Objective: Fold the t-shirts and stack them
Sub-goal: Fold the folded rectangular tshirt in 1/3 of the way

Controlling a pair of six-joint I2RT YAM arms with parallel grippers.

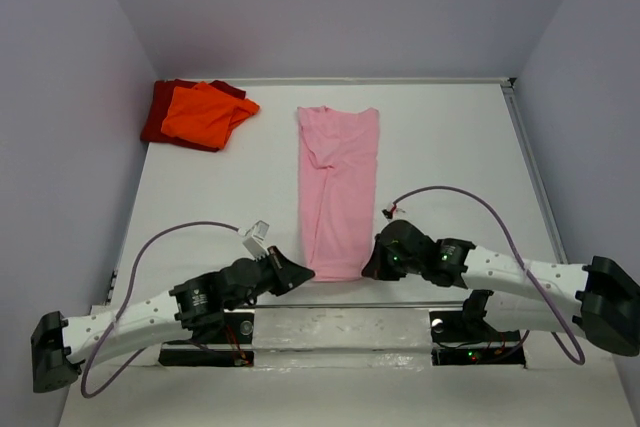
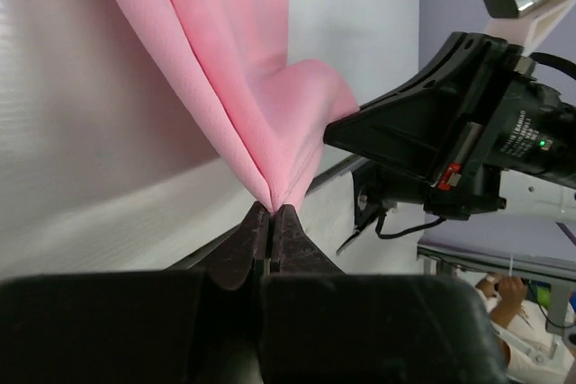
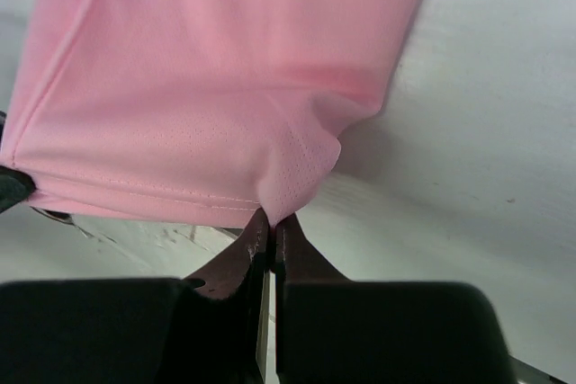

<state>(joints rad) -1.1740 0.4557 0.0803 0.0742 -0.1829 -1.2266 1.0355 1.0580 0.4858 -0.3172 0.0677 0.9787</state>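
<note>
A: The left end effector (image 2: 272, 213) is clamped on the near left corner of the pink t-shirt (image 1: 338, 187), with the cloth pinched right at the fingertips. What about the right end effector (image 3: 270, 220)?

B: It is clenched on the shirt's near right hem corner in the same way. Both grips look shallow, so I judge the lift should be slow and level, with both corners rising together. Otherwise the hem could slip out.

A: Then carry the hem over toward the collar end, arms parallel, so the fold lands square.

B: Agreed. The shirt lies as a long narrow strip on the bench (image 1: 450, 147), running away from both end effectors, its sides already turned in.

A: Beyond its far left corner, well apart, the orange t-shirt (image 1: 205, 112) sits folded on the dark red t-shirt (image 1: 158, 115).
</note>
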